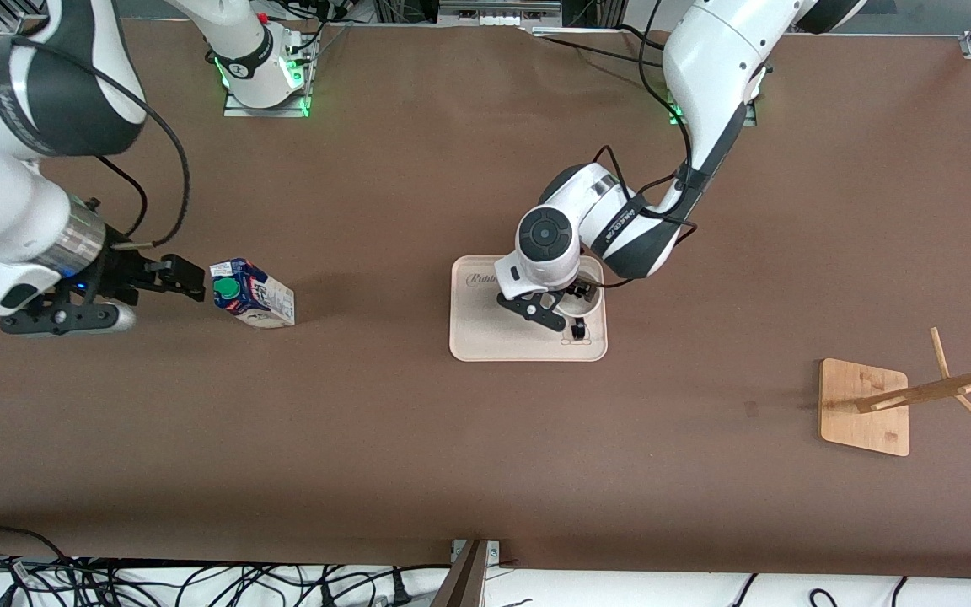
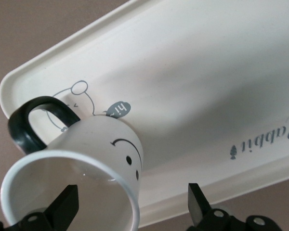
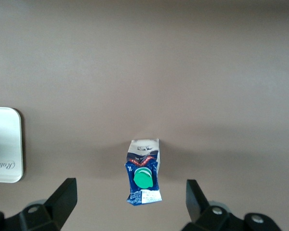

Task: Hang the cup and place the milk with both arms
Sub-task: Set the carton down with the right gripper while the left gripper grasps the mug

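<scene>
The white cup (image 1: 592,307) with a black handle and smiley face stands on the cream tray (image 1: 485,337), at the corner toward the left arm's end. My left gripper (image 1: 571,305) is open just above it. In the left wrist view the cup (image 2: 101,149) fills the near part, with one finger over its mouth and the other outside the rim (image 2: 131,207). The milk (image 1: 251,293), blue-topped with a green cap, stands on the table toward the right arm's end. My right gripper (image 1: 190,280) is open beside it, not touching. The right wrist view shows the milk (image 3: 143,178) ahead between the open fingers (image 3: 130,202).
A wooden cup rack (image 1: 865,406) with a square base and pegged pole stands toward the left arm's end, nearer the front camera than the tray. The tray's bare surface (image 2: 207,96) carries printed drawings. The tray's edge shows in the right wrist view (image 3: 5,144).
</scene>
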Robot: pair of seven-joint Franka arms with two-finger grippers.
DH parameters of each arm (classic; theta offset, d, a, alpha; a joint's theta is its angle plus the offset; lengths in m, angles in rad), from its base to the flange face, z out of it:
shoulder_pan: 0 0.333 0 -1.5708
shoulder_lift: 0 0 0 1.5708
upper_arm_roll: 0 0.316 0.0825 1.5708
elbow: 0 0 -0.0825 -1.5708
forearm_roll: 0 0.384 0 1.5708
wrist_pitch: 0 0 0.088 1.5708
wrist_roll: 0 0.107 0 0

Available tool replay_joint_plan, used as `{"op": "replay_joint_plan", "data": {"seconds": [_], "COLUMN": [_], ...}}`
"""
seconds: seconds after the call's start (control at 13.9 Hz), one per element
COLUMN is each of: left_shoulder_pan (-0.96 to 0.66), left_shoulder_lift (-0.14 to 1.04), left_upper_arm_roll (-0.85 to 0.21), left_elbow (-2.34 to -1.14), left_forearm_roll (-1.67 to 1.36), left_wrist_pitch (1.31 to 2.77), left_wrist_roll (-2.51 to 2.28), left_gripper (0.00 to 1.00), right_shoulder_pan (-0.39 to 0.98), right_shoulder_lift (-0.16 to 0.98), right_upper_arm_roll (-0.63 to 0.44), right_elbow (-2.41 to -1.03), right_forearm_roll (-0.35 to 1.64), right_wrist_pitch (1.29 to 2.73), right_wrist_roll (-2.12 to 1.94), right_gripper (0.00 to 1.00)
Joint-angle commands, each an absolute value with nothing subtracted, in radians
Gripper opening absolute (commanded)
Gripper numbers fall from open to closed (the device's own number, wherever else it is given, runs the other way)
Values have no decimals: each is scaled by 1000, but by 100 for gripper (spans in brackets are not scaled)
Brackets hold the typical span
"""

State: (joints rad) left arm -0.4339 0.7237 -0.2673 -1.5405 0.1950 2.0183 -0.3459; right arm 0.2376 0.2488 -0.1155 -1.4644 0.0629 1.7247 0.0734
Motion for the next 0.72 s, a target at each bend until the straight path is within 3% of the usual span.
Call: {"op": "replay_joint_plan", "data": {"seconds": [0.0,0.07,0.29,0.65], "left_shoulder_pan": [-445,-440,-440,-446], "left_shoulder_lift": [741,736,732,736], "left_upper_arm_roll": [-259,-258,-258,-256], "left_elbow": [-1522,-1519,-1517,-1482], "left_forearm_roll": [225,225,225,224], "left_wrist_pitch": [2026,2025,2023,2020], "left_wrist_roll": [-379,-380,-442,-476], "left_gripper": [100,70,4,0], "right_shoulder_pan": [233,233,233,230], "right_shoulder_lift": [131,83,17,46], "right_upper_arm_roll": [-120,-123,-140,-152], "right_elbow": [-1544,-1602,-1686,-1664], "right_forearm_roll": [52,48,41,-11], "right_wrist_pitch": [1669,1675,1706,1709], "right_wrist_roll": [86,87,78,74], "right_gripper": [100,100,100,100]}}
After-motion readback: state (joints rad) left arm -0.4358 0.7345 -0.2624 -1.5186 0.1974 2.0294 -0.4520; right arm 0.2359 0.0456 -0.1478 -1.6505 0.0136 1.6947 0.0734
